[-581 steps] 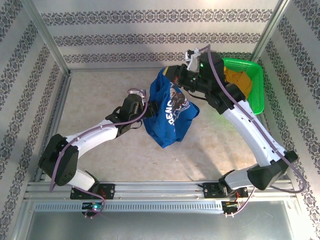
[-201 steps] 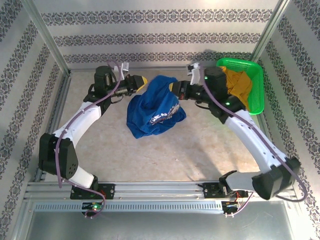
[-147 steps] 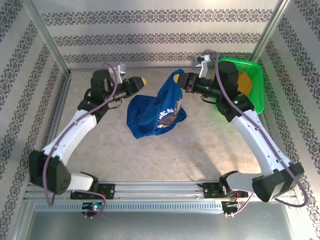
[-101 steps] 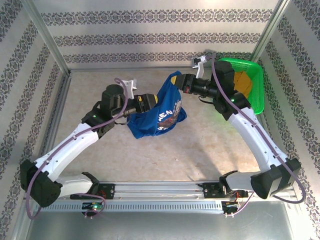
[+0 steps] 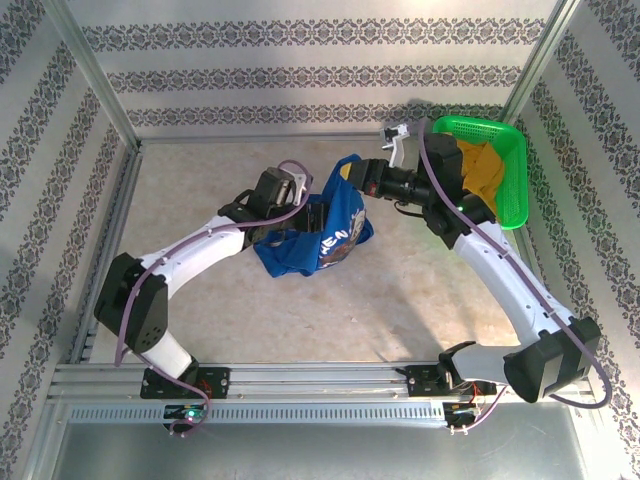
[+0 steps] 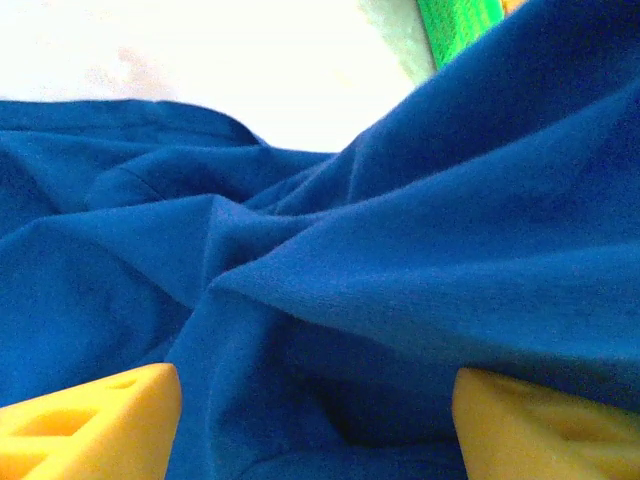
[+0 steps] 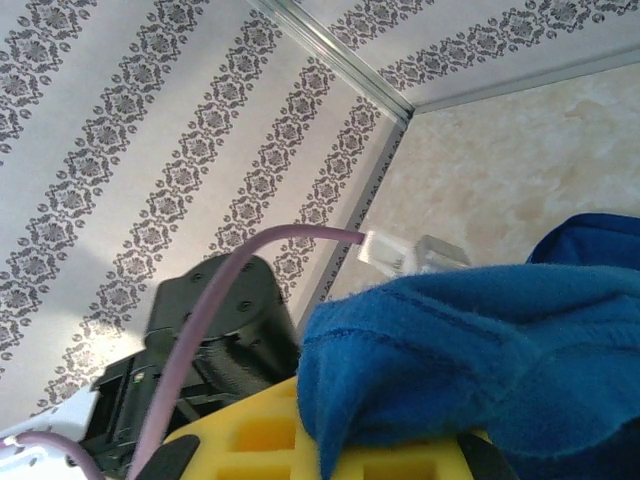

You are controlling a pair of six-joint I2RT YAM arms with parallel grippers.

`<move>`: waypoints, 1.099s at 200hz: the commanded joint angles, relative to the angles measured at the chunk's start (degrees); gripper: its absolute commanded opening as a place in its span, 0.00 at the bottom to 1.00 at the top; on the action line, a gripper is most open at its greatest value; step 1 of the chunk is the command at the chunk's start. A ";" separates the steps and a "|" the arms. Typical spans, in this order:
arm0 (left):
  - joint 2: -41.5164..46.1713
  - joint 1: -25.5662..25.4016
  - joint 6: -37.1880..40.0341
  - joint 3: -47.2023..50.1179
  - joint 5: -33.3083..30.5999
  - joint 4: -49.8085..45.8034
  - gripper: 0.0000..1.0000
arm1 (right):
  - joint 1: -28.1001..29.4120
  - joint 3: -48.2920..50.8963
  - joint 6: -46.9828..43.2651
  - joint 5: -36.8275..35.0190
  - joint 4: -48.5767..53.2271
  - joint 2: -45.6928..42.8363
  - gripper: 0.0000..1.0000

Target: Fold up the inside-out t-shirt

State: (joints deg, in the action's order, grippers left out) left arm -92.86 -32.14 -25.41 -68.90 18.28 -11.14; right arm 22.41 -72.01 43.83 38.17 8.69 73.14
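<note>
The inside-out t-shirt [image 5: 330, 228], royal blue with a whitish print, hangs bunched over the middle of the table. My right gripper [image 5: 352, 172] is shut on its upper edge and holds it up. In the right wrist view blue cloth [image 7: 480, 350] drapes over the yellow fingers [image 7: 260, 445] of the right gripper [image 7: 400, 455]. My left gripper [image 5: 306, 214] presses into the shirt's left side. In the left wrist view its yellow fingers [image 6: 90, 425] stand wide apart, the left gripper [image 6: 318, 430] open with folds of shirt [image 6: 400, 260] between them.
A green basket [image 5: 508, 185] at the back right holds a mustard-yellow garment [image 5: 478, 165]; its rim [image 6: 455, 25] shows past the shirt. The left arm's black wrist [image 7: 215, 330] is close to the right gripper. Patterned walls enclose the beige table [image 5: 200, 190].
My left arm has swung from the back left in to the shirt's left side, and its gripper has opened. The right gripper has kept its hold, with the shirt lowered a little.
</note>
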 commanded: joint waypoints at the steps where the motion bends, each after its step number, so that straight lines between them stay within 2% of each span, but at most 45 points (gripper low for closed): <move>1: -2.34 0.24 4.27 -1.20 4.88 2.60 0.77 | 1.27 1.02 1.94 -1.04 -4.91 -1.73 0.00; 28: -7.06 0.19 3.98 -3.08 12.70 8.13 0.85 | 0.86 3.34 5.03 -1.27 -8.60 -2.13 0.00; 42: -9.49 0.22 2.33 -4.42 16.38 11.48 0.83 | 0.00 4.54 6.97 -0.91 -10.15 -2.43 0.00; 47: -10.32 0.24 1.35 -5.03 17.51 12.64 0.79 | -0.39 5.03 7.56 -0.69 -10.71 -2.60 0.00; 53: -11.30 0.24 0.13 -5.62 18.99 14.25 0.68 | -0.97 5.64 8.02 -0.64 -10.97 -2.89 0.00; 68: -12.96 0.64 -3.03 -6.82 21.90 17.72 0.22 | -2.59 7.42 8.18 -1.44 -10.89 -4.15 0.00; 77: -12.89 1.30 -4.98 -6.46 22.84 19.46 0.00 | -3.93 8.98 8.80 -2.10 -10.89 -5.11 0.00; 116: -4.15 6.09 -10.64 2.46 20.17 25.82 0.00 | -8.17 14.74 6.77 -5.70 -7.19 -7.22 0.00; 135: 1.19 8.80 -13.10 6.34 19.25 27.81 0.00 | -9.73 16.94 4.51 -8.03 -3.79 -7.13 0.08; 144: 3.11 9.84 -14.20 7.49 19.54 28.57 0.00 | -10.24 17.84 3.48 -9.48 -2.35 -6.94 0.13; 162: 5.88 11.23 -15.59 8.41 21.15 28.96 0.00 | -10.73 18.94 0.24 -13.99 1.70 -6.08 0.45; 172: 6.73 11.71 -16.30 8.44 22.50 29.19 0.00 | -10.59 18.66 -2.19 -16.51 4.29 -5.27 0.56; 194: 7.58 12.13 -17.17 8.13 25.59 29.33 0.00 | -9.13 17.36 -5.78 -20.14 8.46 -5.87 0.61; 220: 7.78 12.12 -18.27 7.39 29.24 29.24 0.00 | -0.69 12.64 -13.00 -26.73 14.12 -8.27 0.68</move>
State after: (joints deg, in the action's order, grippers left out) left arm -85.97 -20.51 -41.34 -60.97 42.19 14.79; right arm 15.14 -54.15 39.88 18.92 16.40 67.48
